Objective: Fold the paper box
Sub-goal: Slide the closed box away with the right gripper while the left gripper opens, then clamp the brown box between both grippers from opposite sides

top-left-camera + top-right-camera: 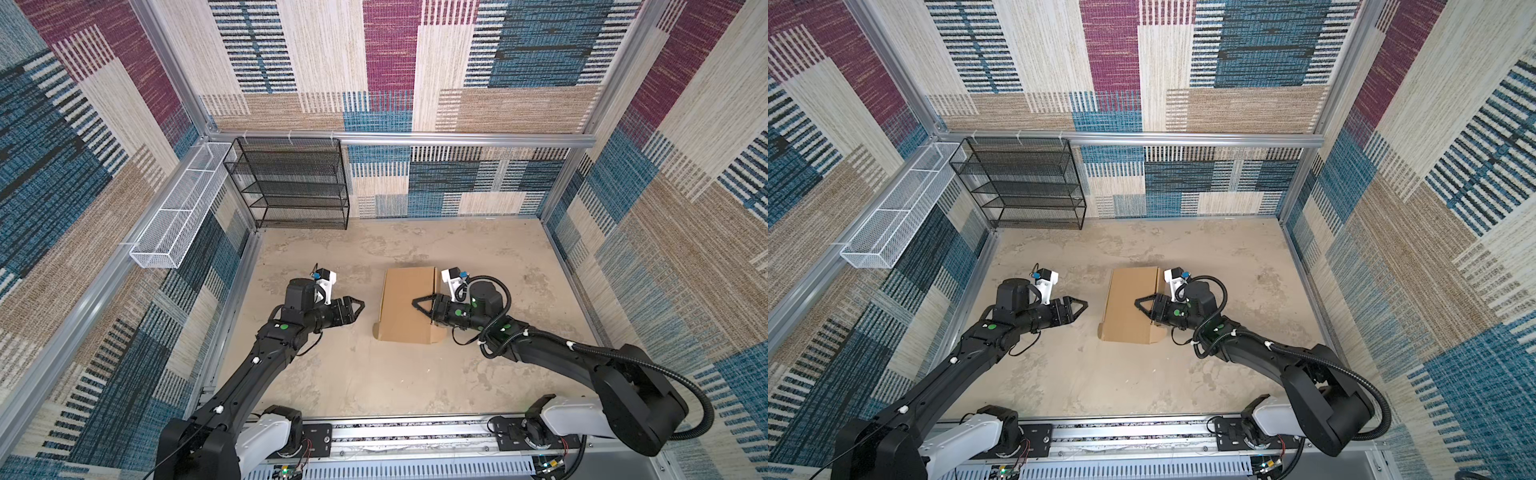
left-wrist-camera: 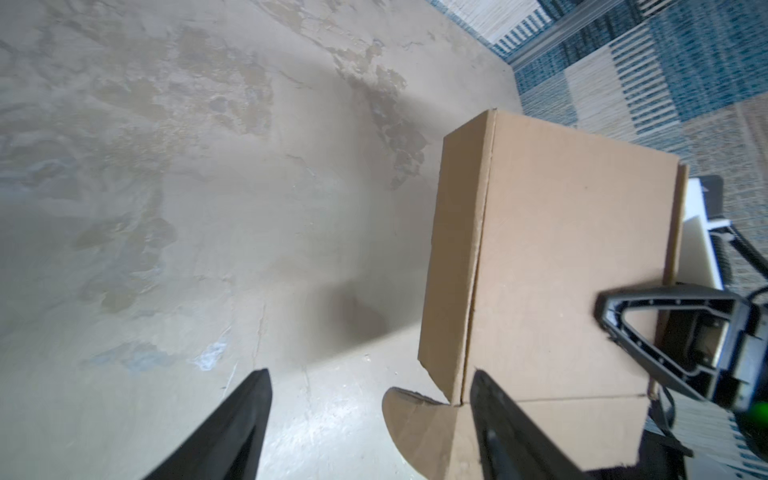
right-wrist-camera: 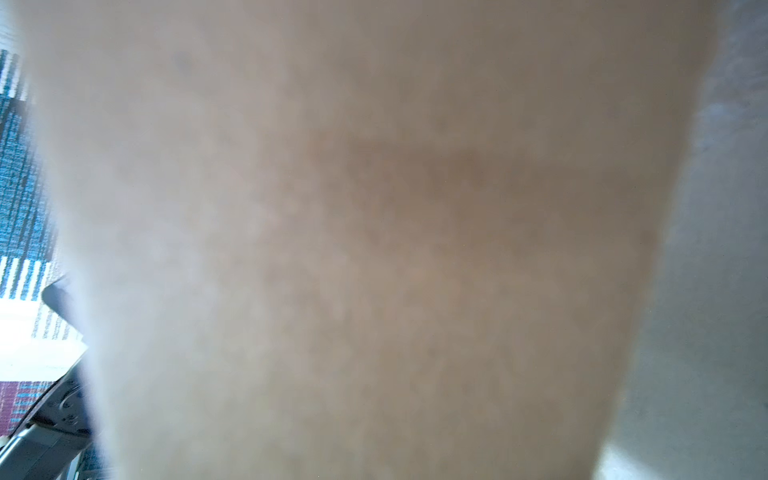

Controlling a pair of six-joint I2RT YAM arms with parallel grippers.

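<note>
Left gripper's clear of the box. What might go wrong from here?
The rounded tab juts loose from the paper box; the fold may spring open. Cardboard blocks the right wrist view and only one right gripper finger shows on the top, so whether that gripper has a hold can't be told.

right wrist view: nearly all blurred brown face of the paper box (image 3: 374, 249), too close to the lens; no fold or edge readable
dark shape (image 3: 62, 399): blurred, half behind the box, cannot identify
right gripper (image 1: 419, 306): one finger seen over the box top; the second is hidden, so grip cannot be told
box right wall: covered by the right gripper in both top views
box inside: hidden under the top panel
box near end, left wrist view: cut off by the picture edge
left gripper (image 2: 370, 376): fingers (image 2: 232, 428) run off the edge
left arm (image 1: 232, 390): shoulder end cut off in both top views
</note>
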